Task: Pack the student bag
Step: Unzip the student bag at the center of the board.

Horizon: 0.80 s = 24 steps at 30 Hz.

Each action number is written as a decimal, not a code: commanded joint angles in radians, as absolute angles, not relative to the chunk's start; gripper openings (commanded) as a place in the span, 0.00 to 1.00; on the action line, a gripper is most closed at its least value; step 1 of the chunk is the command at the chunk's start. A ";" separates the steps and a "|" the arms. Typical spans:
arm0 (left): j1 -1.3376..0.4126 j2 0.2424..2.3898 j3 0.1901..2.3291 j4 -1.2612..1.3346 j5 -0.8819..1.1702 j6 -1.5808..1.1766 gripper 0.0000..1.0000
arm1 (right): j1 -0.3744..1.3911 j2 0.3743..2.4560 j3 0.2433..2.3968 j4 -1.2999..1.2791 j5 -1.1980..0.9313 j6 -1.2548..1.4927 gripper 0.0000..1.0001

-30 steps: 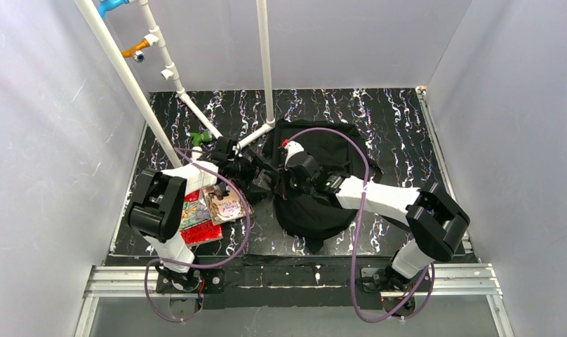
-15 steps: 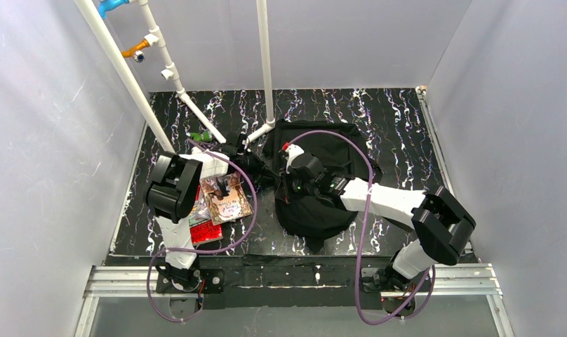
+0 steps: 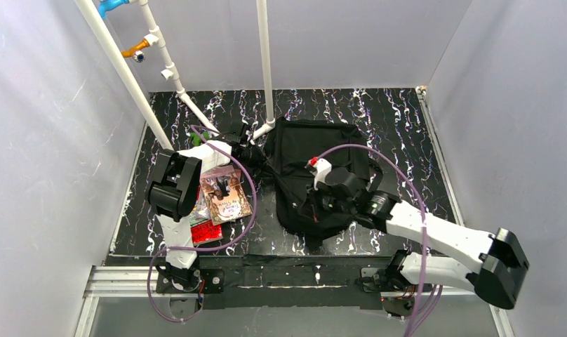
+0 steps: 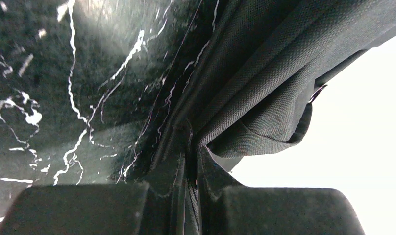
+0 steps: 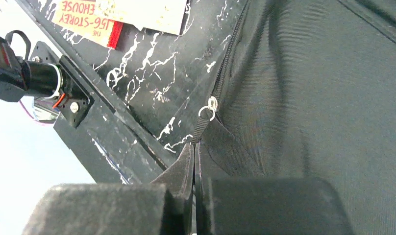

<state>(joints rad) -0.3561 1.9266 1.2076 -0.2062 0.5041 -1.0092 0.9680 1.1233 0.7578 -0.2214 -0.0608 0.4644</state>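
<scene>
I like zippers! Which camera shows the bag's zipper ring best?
Right wrist view: the zipper ring is close and sharp, above the right claw. In the top view it's too small; the left wrist shows mostly bag fabric and marbled surface.

Book cover (image 5: 88,22), upside down: "THE 156-STOREY", "…EHOUSE".

Pale booth around a dark marbled surface

Plain grey walls (image 3: 351,42) are enclosing the left, far and right sides, and even light is falling on the black, white-veined surface (image 3: 400,126). White pipes (image 3: 266,63) are rising from its far left, carrying blue (image 3: 112,5) and orange fittings (image 3: 135,49). An aluminium rail (image 3: 119,281) is running along the near edge.
</scene>
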 commanded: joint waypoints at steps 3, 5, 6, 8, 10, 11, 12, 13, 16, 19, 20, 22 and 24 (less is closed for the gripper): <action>-0.324 1.897 1.246 -0.251 0.465 -0.902 0.00 | 0.985 0.995 0.664 -0.269 -0.188 0.491 0.01; -0.323 1.883 1.252 -0.289 0.506 -0.870 0.00 | 0.985 1.035 0.679 -0.222 -0.163 0.494 0.01; -0.324 1.865 1.245 -0.302 0.517 -0.857 0.11 | 0.985 1.057 0.697 -0.209 -0.144 0.491 0.01; -0.324 1.796 1.192 -0.313 0.526 -0.822 0.41 | 0.985 1.093 0.725 -0.171 -0.115 0.487 0.01; -0.324 1.714 1.156 -0.359 0.527 -0.771 0.66 | 0.983 1.124 0.745 -0.137 -0.093 0.484 0.01; -0.325 1.675 1.149 -0.399 0.527 -0.737 0.72 | 0.983 1.140 0.754 -0.125 -0.092 0.479 0.01; -0.324 1.637 1.139 -0.442 0.529 -0.714 0.75 | 0.982 1.152 0.759 -0.115 -0.094 0.473 0.01; -0.324 1.594 1.119 -0.469 0.535 -0.704 0.77 | 0.982 1.165 0.763 -0.110 -0.098 0.469 0.01; -0.332 1.436 1.029 -0.501 0.570 -0.773 0.81 | 0.980 1.189 0.761 -0.075 -0.121 0.464 0.01; -0.375 1.335 0.933 -0.478 0.576 -0.954 0.76 | 0.980 1.204 0.761 -0.058 -0.143 0.451 0.01; -0.400 1.315 0.905 -0.454 0.562 -1.029 0.75 | 0.980 1.208 0.761 -0.059 -0.149 0.446 0.01; -0.458 1.296 0.864 -0.421 0.523 -1.171 0.75 | 0.980 1.215 0.762 -0.060 -0.155 0.442 0.01; -0.521 1.305 0.857 -0.380 0.482 -1.240 0.74 | 0.980 1.218 0.766 -0.067 -0.157 0.440 0.01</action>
